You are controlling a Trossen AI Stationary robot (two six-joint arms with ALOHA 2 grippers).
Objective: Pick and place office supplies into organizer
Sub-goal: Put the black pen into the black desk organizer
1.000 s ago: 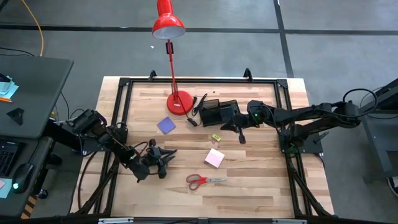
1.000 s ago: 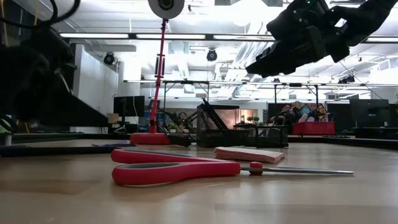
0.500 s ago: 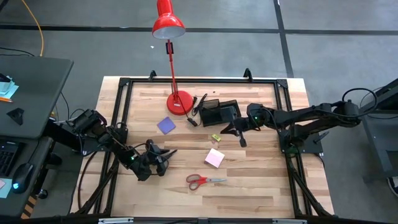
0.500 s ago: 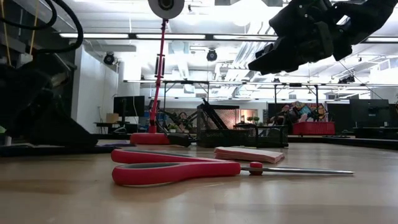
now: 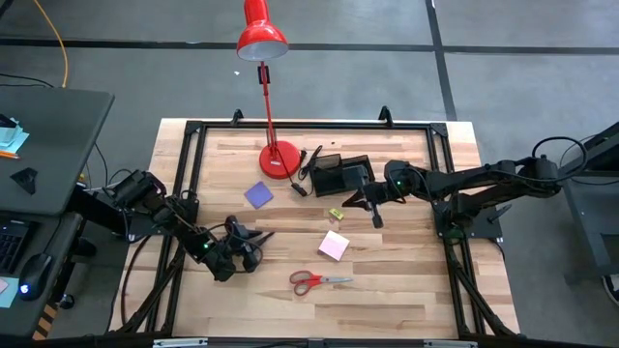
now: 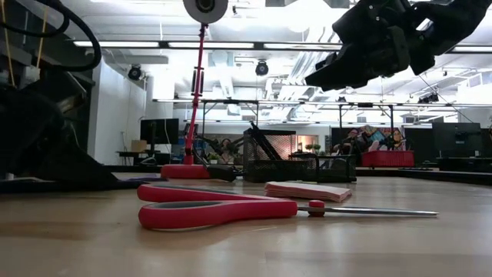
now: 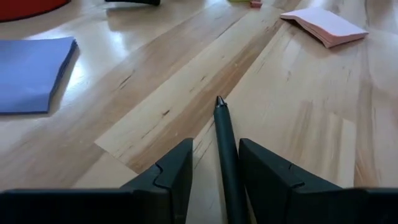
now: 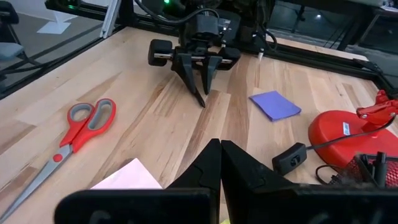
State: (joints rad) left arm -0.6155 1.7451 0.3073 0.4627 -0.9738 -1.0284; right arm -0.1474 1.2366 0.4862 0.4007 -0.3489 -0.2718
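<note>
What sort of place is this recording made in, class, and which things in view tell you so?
Probably a robotics lab or workshop: a framed wooden table with two mounted arms, a desk with a keyboard beside it, and workstations with monitors under strip lights behind.

From where I'm driving, a pen [image 7: 225, 149] sits between my left gripper's [image 5: 253, 241] jaws, tip poking out ahead. Past the tip: one pad [image 7: 30, 73] off to one side, another pad [image 7: 328, 26] opposite. Scissors [image 5: 318, 280] lie just beyond, with the organizer [image 5: 338, 172] right behind my right gripper [image 5: 362, 200]
</note>
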